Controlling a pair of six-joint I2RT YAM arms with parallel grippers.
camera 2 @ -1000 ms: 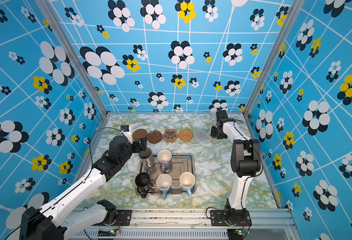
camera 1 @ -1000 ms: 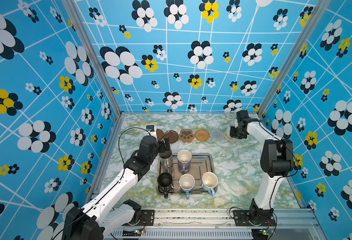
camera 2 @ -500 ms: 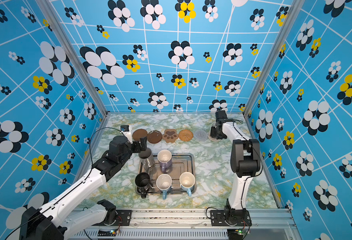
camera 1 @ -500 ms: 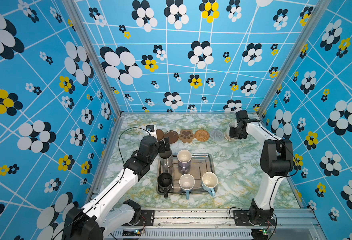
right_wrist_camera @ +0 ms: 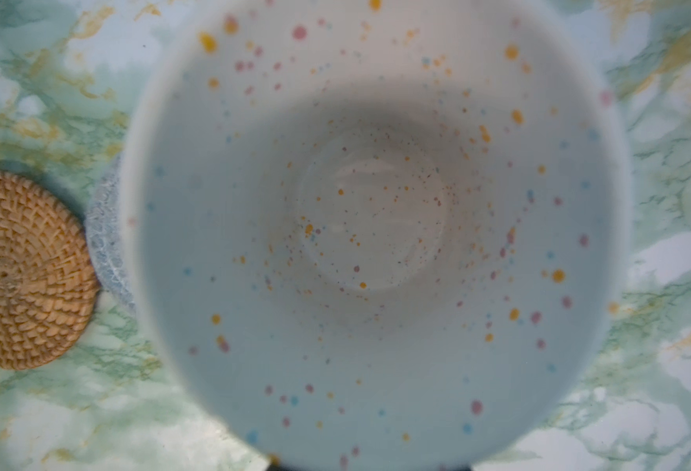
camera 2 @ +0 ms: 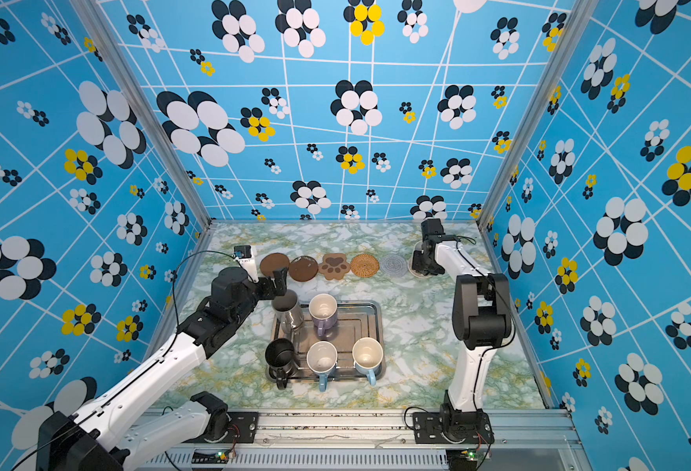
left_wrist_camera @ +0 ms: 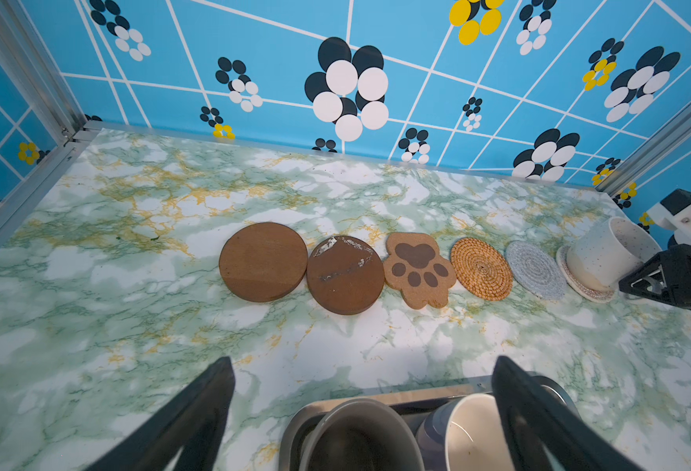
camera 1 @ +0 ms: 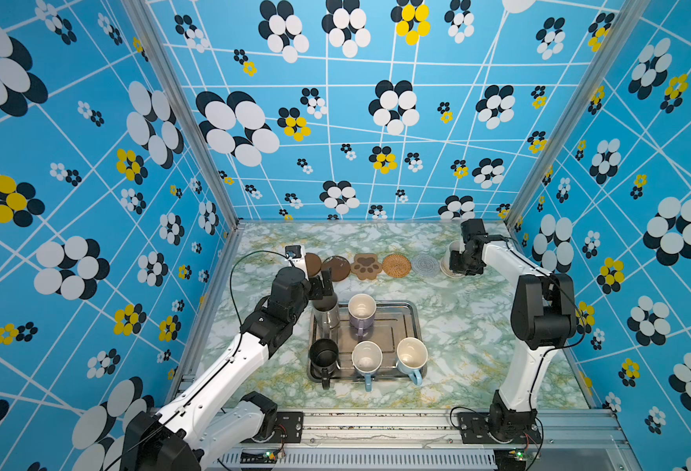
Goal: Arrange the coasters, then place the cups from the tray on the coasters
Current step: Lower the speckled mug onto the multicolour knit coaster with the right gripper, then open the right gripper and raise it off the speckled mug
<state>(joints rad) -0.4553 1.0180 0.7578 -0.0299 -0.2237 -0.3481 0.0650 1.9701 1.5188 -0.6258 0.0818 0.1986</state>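
Steel cup (left_wrist_camera: pixel 360 432) near wide-spread left pincer (left_wrist_camera: pixel 360 367); right pincer (camera 1: pixel 460 265) at cream mug (left_wrist_camera: pixel 604 257).

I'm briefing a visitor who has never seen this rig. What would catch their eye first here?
The loud blue flower-print walls hit first, enclosing a marbled table. Next, the neat row of six coasters along the far side, with a speckled cream-white mug already on the rightmost one. Mid-table, the metal tray holds five more cups, the left claw open at the tall steel cup.
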